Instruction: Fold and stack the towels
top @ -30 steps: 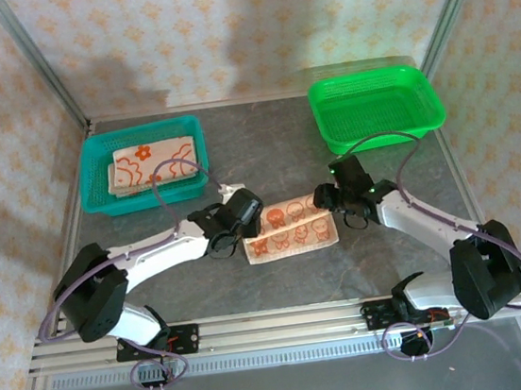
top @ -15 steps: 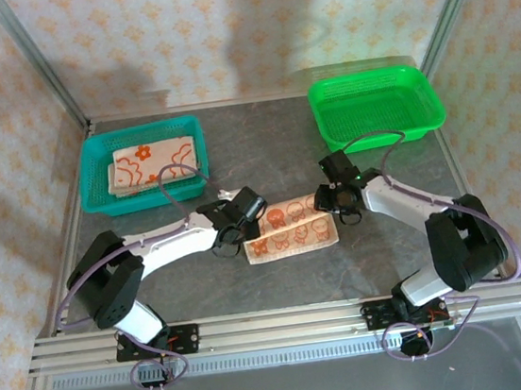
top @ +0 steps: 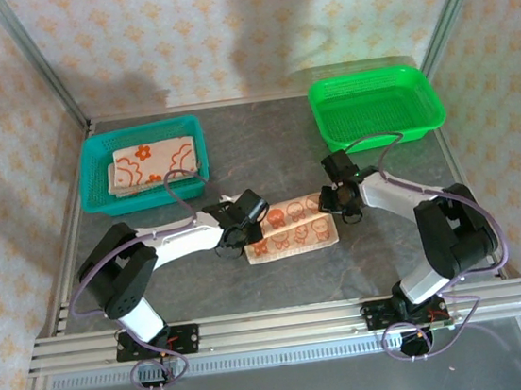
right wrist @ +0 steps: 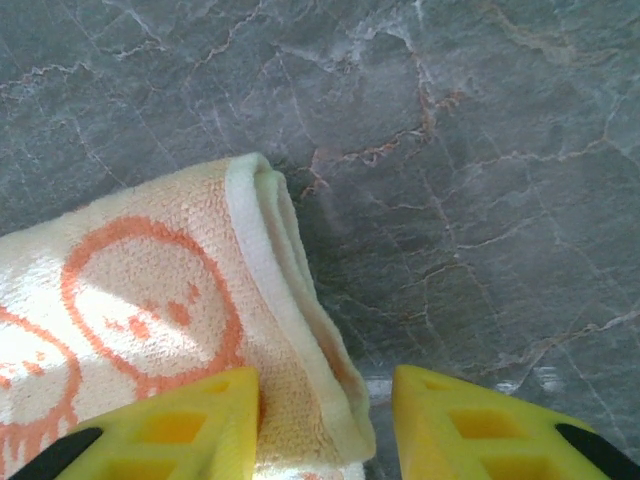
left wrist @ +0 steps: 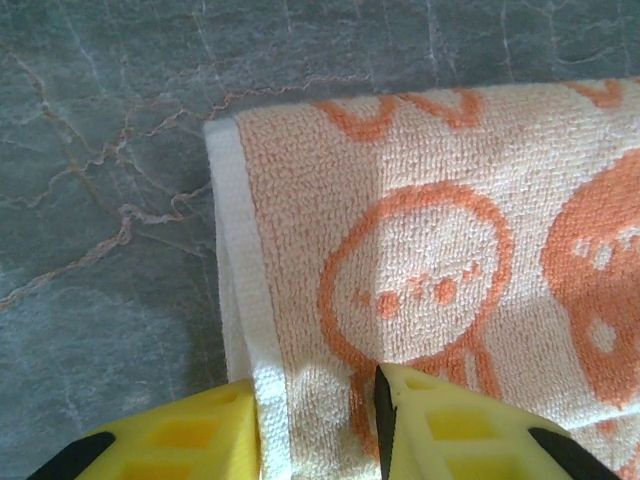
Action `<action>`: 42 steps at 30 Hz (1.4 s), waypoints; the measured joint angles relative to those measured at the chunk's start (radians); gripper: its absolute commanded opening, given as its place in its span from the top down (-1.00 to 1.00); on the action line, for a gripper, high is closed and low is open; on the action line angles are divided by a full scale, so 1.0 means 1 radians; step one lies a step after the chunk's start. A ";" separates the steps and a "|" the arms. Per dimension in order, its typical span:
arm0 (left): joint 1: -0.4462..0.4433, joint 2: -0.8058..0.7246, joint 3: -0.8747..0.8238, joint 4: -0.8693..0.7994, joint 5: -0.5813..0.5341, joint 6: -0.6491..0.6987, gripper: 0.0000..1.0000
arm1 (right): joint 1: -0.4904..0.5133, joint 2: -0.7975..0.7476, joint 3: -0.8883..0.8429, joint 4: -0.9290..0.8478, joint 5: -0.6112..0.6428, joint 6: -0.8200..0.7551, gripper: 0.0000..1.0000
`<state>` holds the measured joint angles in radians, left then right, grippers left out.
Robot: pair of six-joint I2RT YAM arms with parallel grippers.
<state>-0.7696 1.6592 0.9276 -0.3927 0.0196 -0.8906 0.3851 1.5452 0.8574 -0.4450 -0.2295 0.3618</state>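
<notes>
Folded towel (top: 291, 227) laid at table (top: 252, 282) centre, cream side up. Left gripper (left wrist: 315, 405) closing on towel's 9 o'clock hem, cloth not yet gripped. Right gripper (right wrist: 325, 405) set astride towel's 2 o'clock corner, jaws apart, one jaw clear of cloth.
</notes>
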 measured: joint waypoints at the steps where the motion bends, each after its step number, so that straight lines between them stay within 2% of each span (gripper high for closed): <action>1: 0.000 0.000 -0.002 0.000 0.000 -0.002 0.40 | 0.000 0.001 0.000 0.002 -0.003 -0.001 0.30; 5: 0.000 0.001 -0.004 0.000 0.000 -0.002 0.65 | 0.000 0.001 0.000 0.010 -0.008 -0.008 0.35; 10: 0.000 0.001 -0.005 0.000 0.000 -0.002 1.00 | 0.000 0.001 0.000 0.015 -0.010 -0.010 0.82; 13: 0.000 0.000 -0.005 -0.002 0.000 -0.003 1.00 | 0.000 0.000 0.000 0.014 -0.016 -0.014 0.99; 19: 0.002 -0.041 -0.002 -0.051 -0.005 0.001 1.00 | 0.000 -0.041 0.000 -0.007 -0.023 -0.015 1.00; 28: 0.013 -0.167 0.031 -0.159 -0.023 0.010 1.00 | 0.008 -0.206 -0.008 -0.071 -0.045 0.024 1.00; 36: 0.012 -0.241 0.001 -0.196 -0.011 0.009 1.00 | 0.081 -0.320 -0.098 -0.095 -0.041 0.120 1.00; 42: -0.012 -0.248 -0.041 -0.194 0.018 -0.005 1.00 | 0.110 -0.337 -0.150 -0.101 -0.038 0.158 1.00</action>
<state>-0.7818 1.4113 0.8864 -0.5865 0.0372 -0.8955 0.4953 1.2079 0.7074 -0.5461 -0.2676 0.5201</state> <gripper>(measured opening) 0.047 0.042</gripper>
